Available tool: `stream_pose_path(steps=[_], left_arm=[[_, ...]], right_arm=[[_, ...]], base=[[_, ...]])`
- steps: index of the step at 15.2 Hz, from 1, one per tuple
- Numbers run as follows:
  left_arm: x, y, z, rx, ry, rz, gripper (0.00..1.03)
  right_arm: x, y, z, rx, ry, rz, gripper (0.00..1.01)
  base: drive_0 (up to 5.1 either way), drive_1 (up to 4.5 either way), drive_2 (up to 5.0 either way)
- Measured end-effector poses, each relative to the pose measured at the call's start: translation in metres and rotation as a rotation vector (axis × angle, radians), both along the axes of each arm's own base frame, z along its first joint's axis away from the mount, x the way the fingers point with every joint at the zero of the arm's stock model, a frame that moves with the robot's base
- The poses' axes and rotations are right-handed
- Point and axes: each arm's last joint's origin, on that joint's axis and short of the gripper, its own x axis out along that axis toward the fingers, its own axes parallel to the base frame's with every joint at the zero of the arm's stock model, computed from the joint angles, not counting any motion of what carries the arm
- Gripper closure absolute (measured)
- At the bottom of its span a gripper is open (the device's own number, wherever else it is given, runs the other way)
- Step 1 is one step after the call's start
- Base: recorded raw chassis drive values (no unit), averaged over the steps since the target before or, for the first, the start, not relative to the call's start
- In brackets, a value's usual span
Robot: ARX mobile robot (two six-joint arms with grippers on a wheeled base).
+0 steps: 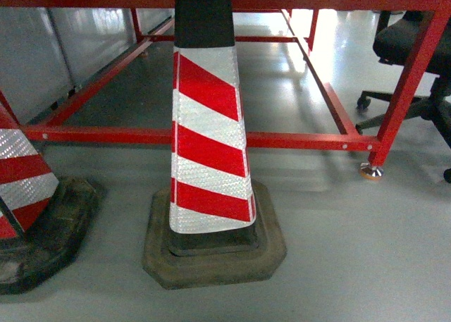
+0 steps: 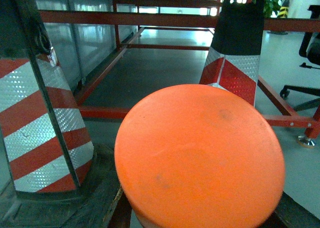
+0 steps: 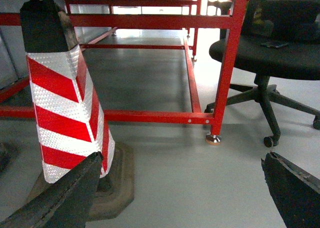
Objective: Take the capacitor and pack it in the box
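Observation:
A big round orange capacitor [image 2: 200,158] fills the lower middle of the left wrist view, its flat end facing the camera. My left gripper [image 2: 217,217] is shut on it; only dark slivers of the fingers [image 2: 142,213] show at its sides. My right gripper [image 3: 180,193] is open above bare grey floor, with one dark finger at each lower corner of the right wrist view and nothing between them. The box is out of view. The head view shows neither gripper.
A red-and-white striped cone [image 1: 208,125] on a black base stands straight ahead, with a second cone [image 1: 21,188] at the left. Behind them runs a low red metal frame [image 1: 282,139]. A black office chair [image 3: 270,53] stands at the right.

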Motion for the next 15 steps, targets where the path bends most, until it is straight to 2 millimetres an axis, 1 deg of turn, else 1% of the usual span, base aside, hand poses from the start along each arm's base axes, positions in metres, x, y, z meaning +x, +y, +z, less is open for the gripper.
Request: stream_pose_path(steps=[15], left_arm=[[0.0000,0.0000,-0.0001,0.011,0.001,0.001,0.59]], right_arm=[[0.0000,0.0000,-0.0001,0.001,0.001,0.000,0.03]], base=[[0.0,0.00,0.0]])
